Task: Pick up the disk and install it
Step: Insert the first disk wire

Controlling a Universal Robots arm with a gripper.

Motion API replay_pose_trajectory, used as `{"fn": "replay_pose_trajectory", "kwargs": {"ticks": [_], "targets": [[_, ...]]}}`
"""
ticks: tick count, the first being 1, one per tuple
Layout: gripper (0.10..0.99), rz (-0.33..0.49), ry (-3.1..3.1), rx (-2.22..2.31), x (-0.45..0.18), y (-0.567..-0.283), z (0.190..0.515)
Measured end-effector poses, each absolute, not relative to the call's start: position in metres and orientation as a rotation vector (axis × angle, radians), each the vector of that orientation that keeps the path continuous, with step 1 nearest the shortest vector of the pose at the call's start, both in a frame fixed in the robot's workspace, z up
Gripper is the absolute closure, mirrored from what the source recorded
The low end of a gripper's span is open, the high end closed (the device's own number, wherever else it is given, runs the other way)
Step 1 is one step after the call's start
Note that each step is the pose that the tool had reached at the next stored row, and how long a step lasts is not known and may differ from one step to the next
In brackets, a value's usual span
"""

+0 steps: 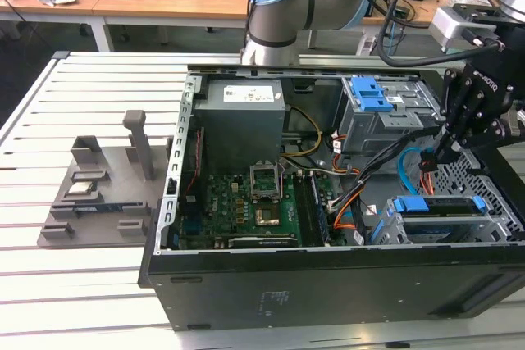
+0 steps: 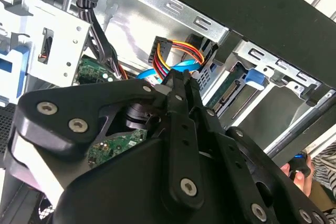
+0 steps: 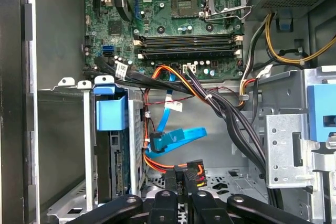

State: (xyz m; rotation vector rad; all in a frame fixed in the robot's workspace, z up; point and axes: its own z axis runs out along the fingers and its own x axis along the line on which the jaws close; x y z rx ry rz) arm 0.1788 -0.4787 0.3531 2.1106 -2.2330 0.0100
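1. The disk [image 1: 435,205] is seen seated in the drive cage [image 1: 492,223] at the case's front corner, at the exterior view's right. Its blue carrier [image 3: 110,111] faces up.
2. The pincer [image 1: 439,153] is held inside the computer case [image 1: 328,284], just above and beside the cage, apart from the disk.
3. Its jaws are drawn nearly together in both wrist views. The tips [image 2: 178,80] are at a black plug with coloured wires [image 3: 191,169]. It is very likely gripped.
4. Most of the disk is hidden by the cage walls, and only an edge with its connector [image 2: 231,92] is shown.
5. Cables [image 3: 226,114] crowd the gap beside the cage. Open room is left above the motherboard [image 1: 246,202] and on the slatted bench [image 1: 82,284].
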Motion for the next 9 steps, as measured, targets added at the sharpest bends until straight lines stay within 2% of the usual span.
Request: {"fn": "replay_pose_trajectory", "kwargs": {"ticks": [9], "targets": [[0.918,0.013,-2.232,2.109,0.1789,-0.4873,0.3531]]}}
